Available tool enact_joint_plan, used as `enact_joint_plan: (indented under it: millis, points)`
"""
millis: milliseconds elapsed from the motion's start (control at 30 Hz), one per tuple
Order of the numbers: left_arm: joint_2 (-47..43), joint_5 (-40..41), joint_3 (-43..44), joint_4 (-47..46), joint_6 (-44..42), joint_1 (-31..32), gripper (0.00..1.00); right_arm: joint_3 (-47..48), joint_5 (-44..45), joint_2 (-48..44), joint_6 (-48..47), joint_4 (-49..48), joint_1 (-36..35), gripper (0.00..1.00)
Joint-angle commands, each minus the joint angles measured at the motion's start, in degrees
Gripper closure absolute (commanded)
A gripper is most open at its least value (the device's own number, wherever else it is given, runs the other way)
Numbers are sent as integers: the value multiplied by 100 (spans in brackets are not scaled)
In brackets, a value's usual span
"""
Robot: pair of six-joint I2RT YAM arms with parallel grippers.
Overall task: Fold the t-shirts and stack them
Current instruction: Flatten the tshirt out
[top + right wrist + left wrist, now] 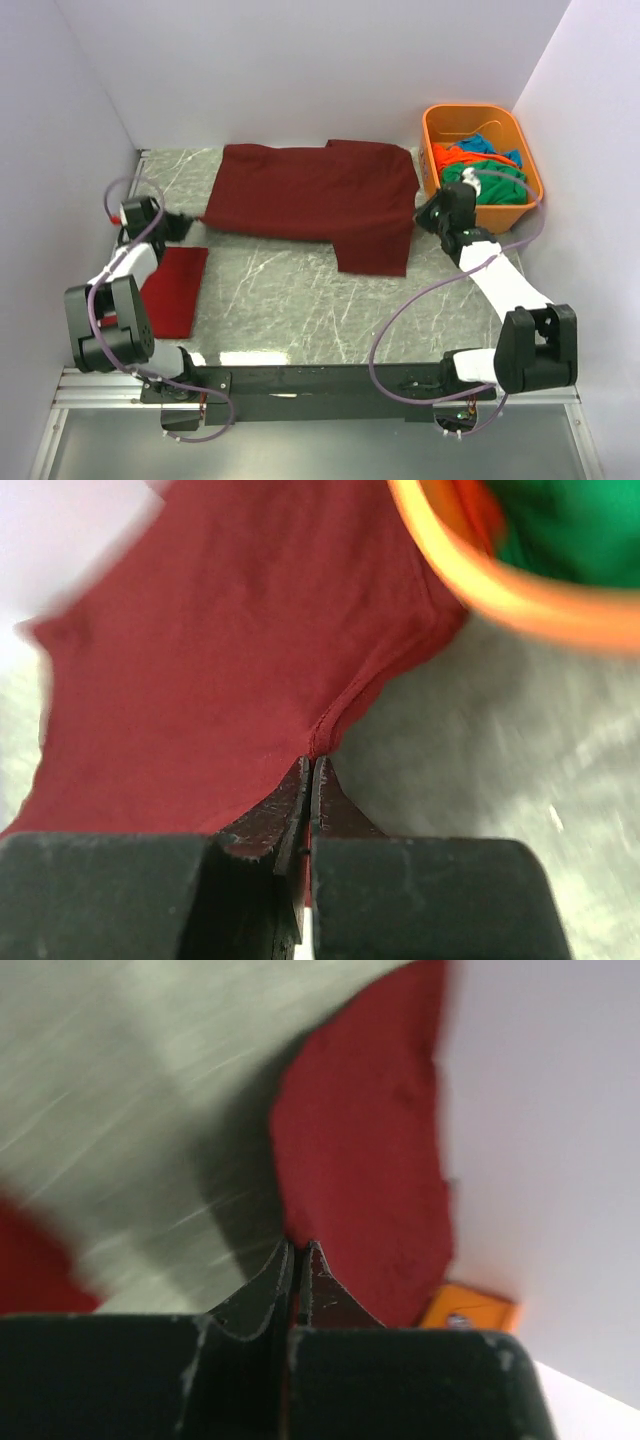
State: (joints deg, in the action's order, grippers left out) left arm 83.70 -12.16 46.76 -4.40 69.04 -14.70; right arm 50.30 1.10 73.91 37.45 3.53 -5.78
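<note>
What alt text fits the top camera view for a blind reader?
A dark maroon t-shirt lies spread across a marbled table, the left gripper and the right gripper each shut on one of its side edges. A folded bright red shirt lies at the near left, and an orange tub at the right holds green, orange and blue cloth.

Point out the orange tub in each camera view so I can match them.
Top external: the orange tub is at the upper right.
Left wrist: a small corner of it shows at lower right, past the maroon t-shirt.
Right wrist: its rim curves across the upper right.
Shared landmark: the maroon t-shirt, next to the tub in all three.
</note>
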Motion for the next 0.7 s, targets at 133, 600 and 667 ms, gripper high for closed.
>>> enact_joint_plan:
  millis: [133, 600, 667]
  points:
    - [-880, 1048, -940, 870, -179, 266, 99, -731, -216, 142, 25, 333, 86, 100]
    - [-1233, 1146, -1161, 1196, -540, 292, 99, -1681, 267, -1280, 122, 1132, 68, 53]
    - [-1233, 1146, -1143, 1214, -523, 301, 99, -1874, 294, -1510, 218, 1272, 25, 53]
